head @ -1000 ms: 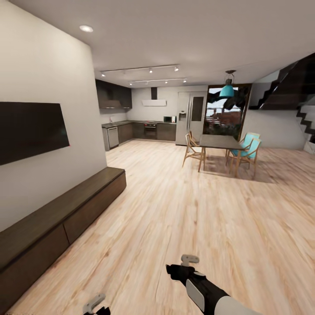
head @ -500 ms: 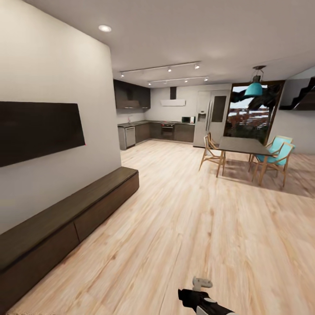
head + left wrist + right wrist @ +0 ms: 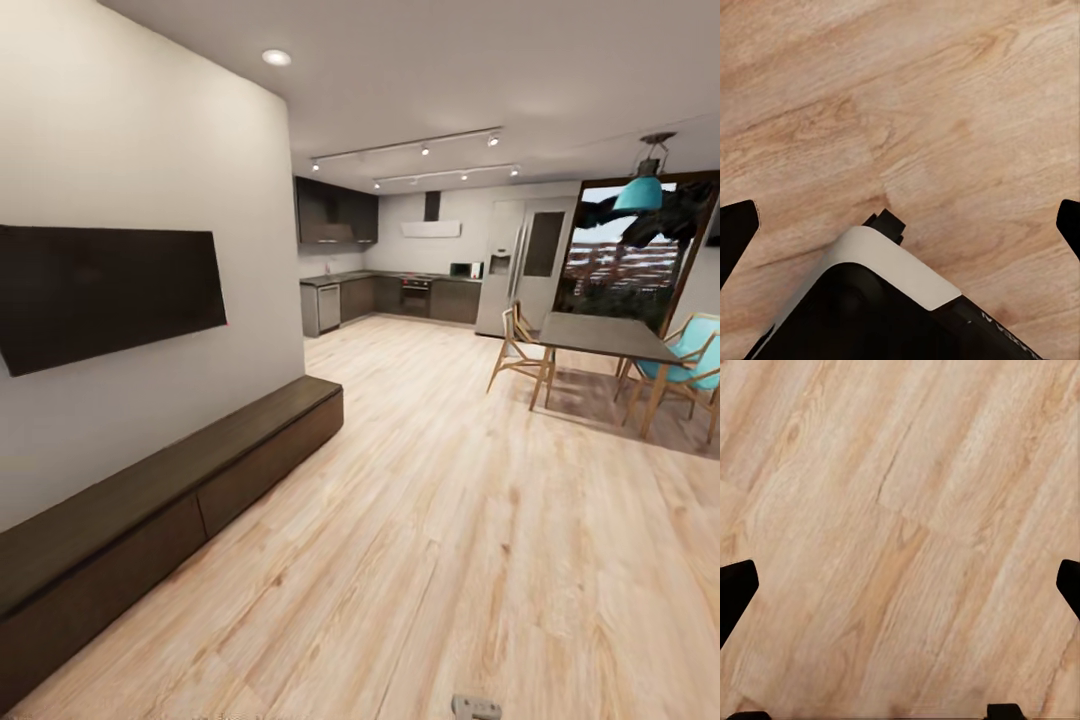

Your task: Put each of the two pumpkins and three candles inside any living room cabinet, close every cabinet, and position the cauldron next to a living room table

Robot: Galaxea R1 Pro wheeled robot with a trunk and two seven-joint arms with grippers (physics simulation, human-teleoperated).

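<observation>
The cabinet [image 3: 230, 455], a long low dark-brown unit, runs along the left wall under a black TV [image 3: 105, 290], and its flat drawer fronts are all closed. Pumpkins, candles, cauldron and table are out of view. My left gripper [image 3: 900, 225] is open, with its dark fingertips [image 3: 735, 232] far apart over the wood floor and part of my own white-and-black body [image 3: 892, 300]. My right gripper [image 3: 900, 585] is open too and holds nothing above bare floorboards. A grey sliver of it shows at the bottom edge of the head view.
Light wood floor [image 3: 450, 520] stretches ahead toward a dark kitchen [image 3: 400, 295] at the back. A dining set [image 3: 600, 345] with wooden and teal chairs stands at the right, under a teal pendant lamp [image 3: 642, 190]. The white wall carries the TV.
The whole head view has swung left, so the room slides right in the picture. My right arm has dropped almost out of the bottom edge. Nothing in the room moved.
</observation>
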